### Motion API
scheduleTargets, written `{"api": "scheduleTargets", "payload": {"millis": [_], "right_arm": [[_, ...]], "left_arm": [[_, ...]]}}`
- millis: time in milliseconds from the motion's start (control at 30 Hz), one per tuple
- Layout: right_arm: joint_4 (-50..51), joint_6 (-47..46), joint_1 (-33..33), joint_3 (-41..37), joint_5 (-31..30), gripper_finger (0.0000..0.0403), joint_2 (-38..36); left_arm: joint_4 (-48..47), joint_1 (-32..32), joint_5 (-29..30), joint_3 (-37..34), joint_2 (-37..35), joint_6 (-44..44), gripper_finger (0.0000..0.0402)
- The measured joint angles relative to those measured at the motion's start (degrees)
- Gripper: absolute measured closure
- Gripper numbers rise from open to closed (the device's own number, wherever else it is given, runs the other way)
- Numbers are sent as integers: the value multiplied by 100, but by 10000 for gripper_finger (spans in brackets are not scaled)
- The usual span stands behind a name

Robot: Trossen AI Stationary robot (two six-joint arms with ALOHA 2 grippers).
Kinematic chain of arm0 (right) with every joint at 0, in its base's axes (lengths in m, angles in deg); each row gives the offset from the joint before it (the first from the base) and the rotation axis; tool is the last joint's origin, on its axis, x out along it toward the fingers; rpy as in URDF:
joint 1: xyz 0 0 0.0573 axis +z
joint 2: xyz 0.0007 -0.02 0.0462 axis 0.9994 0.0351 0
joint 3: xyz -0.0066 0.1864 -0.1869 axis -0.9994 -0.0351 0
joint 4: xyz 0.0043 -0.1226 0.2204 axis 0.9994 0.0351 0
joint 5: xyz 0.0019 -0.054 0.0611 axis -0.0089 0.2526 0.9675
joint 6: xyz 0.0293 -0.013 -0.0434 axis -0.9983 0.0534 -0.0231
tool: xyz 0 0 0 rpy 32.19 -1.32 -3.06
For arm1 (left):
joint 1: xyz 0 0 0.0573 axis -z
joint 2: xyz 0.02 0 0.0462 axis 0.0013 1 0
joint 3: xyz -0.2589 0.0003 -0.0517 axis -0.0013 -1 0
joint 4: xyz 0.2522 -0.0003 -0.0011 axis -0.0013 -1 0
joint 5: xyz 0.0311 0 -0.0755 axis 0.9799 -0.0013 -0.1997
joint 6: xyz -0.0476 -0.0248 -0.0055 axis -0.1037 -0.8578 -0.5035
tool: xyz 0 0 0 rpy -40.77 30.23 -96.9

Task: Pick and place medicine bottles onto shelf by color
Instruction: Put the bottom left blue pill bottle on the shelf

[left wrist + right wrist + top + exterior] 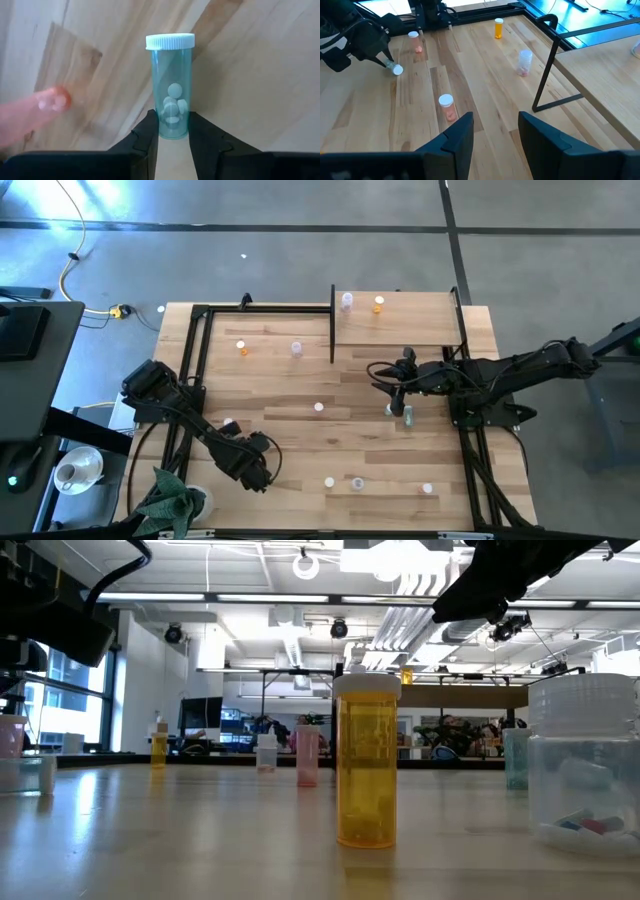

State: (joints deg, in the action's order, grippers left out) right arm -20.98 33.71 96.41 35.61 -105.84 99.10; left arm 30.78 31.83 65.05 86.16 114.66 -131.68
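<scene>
My left gripper (pixel 233 432) is near the table's front left, shut on a green medicine bottle (pixel 170 75) with a white cap (pixel 228 423). It also shows in the right wrist view (pixel 376 52). My right gripper (pixel 382 378) is open and empty at the table's middle right, pointing left. A pink bottle (pixel 446 106) stands ahead of it. The pale shelf (pixel 410 325) at the far right carries a clear bottle (pixel 347 300) and an orange bottle (pixel 378 304). Another green bottle (pixel 408 418) stands near the right gripper. My left gripper pinches the green bottle's bottom end (pixel 173 122) between its two fingers (pixel 150 131). The bottle lies across the fingers, and its capped end (pixel 396 69) sticks out past them, about level. It appears clear of the table.
An orange bottle (pixel 243 348) and a clear bottle (pixel 296 348) stand at the far left. Three more bottles (pixel 357 482) stand near the front edge. Black posts (pixel 332 330) edge the shelf, and a black frame (pixel 195 350) runs along the table's sides. Another pink bottle (pixel 415 42) stands by my left gripper.
</scene>
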Motion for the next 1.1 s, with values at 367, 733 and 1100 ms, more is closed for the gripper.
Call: {"api": "scheduleTargets", "payload": {"millis": [367,733,1100], "right_arm": [[-65,0,0,0,28,256,0],[-418,37,159,0,159,256,27],[-1367,866,703,2,958,256,120]], "left_arm": [[990,-430,1535,0,-674,1568,319],[4297,-1239,1814,0,-1091,5038,319],[5945,-2018,540,0,-1091,6550,319]]}}
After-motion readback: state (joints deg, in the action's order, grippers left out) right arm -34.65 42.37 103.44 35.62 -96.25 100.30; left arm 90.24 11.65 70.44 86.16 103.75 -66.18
